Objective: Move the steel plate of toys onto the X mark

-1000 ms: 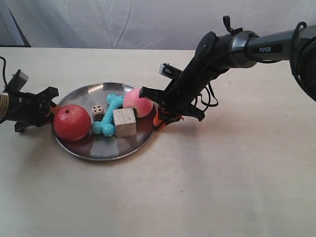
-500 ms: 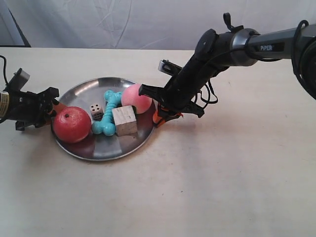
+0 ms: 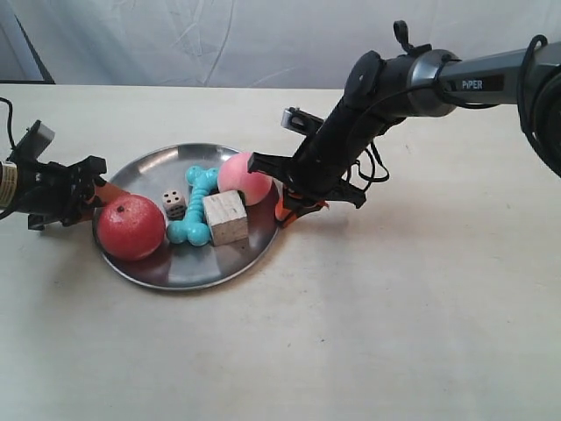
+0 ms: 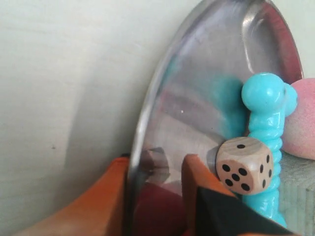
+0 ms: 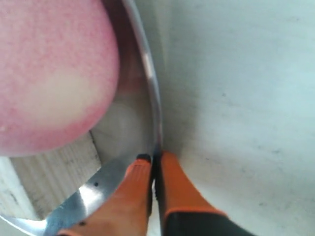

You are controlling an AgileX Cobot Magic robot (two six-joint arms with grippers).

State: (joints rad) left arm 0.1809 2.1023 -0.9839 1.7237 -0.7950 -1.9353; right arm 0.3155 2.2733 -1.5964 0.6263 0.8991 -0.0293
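Plate [image 3: 145, 168] is on or just over the desk [image 3: 403, 316], toward the exterior view's left. All five toys are in it: apple [image 3: 131, 227], die [image 3: 174, 203], bone [image 3: 195, 210], cube [image 3: 226, 217], peach [image 3: 244, 178]. X mark: can't find it in any view (too faint, or out of frame), so no call on how far the plate has to go.

Both arms at the plate, on opposite sides of the rim. Right end effector [image 5: 155, 158] is clenched on the rim next to the peach and cube. Its orange fingers [image 5: 174, 189] are pinched with only the metal edge between them, one inside the dish, one outside. Left end effector [image 4: 156, 164] brackets the rim on the apple side: outer finger touches the rim, inner one is inside by the die, a strip of dish wall showing between. Just straddling, not clamped.

Why like this, my read: a wide shallow dish of loose toys would tip if carried from one edge, so a grip on each side would hold it level (apple and peach look likeliest to roll). The rim is the only raised part to pinch. Both arms come in low from outside, clear of the toys.

Step, judged: grip stage, transfer not done. Whether the plate is off the desk, can't tell.

Risk: arms out of sync would tilt the plate or twist it out of the pinch.
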